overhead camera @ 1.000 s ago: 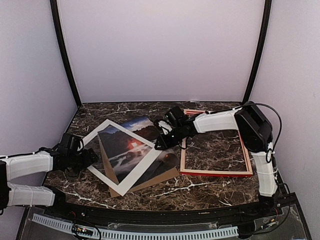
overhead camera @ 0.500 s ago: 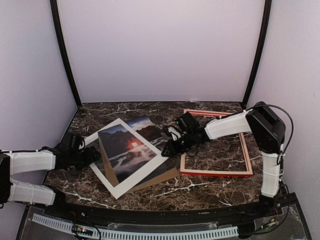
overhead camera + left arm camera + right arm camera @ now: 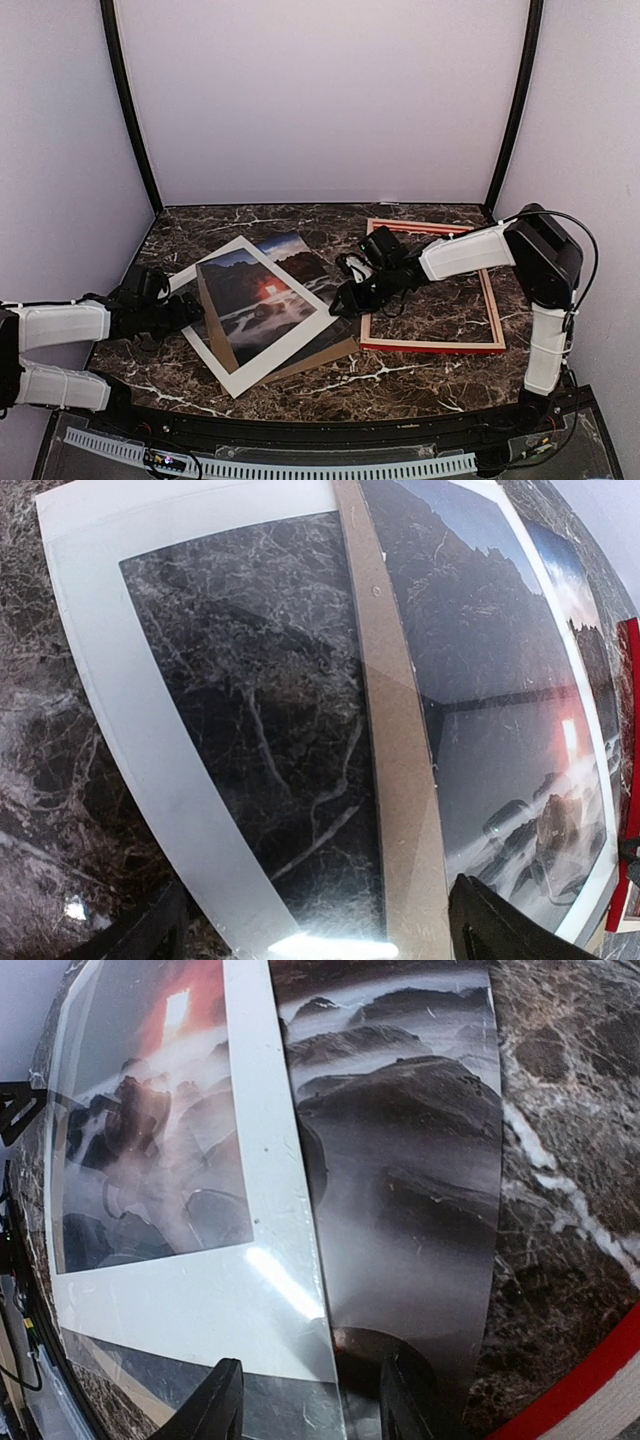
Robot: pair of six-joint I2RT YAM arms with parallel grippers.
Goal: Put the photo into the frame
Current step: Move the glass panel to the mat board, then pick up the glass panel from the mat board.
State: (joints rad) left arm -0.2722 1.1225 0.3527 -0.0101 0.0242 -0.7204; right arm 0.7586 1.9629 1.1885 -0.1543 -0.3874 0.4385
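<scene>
The photo (image 3: 285,250), a dark landscape with a red glow, lies flat left of centre, mostly under a white mat board (image 3: 290,345); it also shows as the photo (image 3: 410,1140) and the photo (image 3: 500,680). The red frame (image 3: 430,345) lies pale side up on the right, empty. My right gripper (image 3: 345,300) hovers low over the photo's right edge, its jaws apart over the mat's corner and the photo, the right gripper (image 3: 315,1405) holding nothing. My left gripper (image 3: 190,312) stands open at the mat's left corner, the left gripper (image 3: 320,940) straddling the mat and a brown strip.
A brown backing board (image 3: 320,358) sticks out under the mat at the front and crosses the mat window as the backing board (image 3: 395,780). The frame's red rail (image 3: 590,1400) lies just right of the photo. Enclosure walls close the back and sides.
My right arm has drawn back to the right, toward the frame, its jaws widening slightly. The mat has turned slightly on the pile. The left gripper has barely moved.
</scene>
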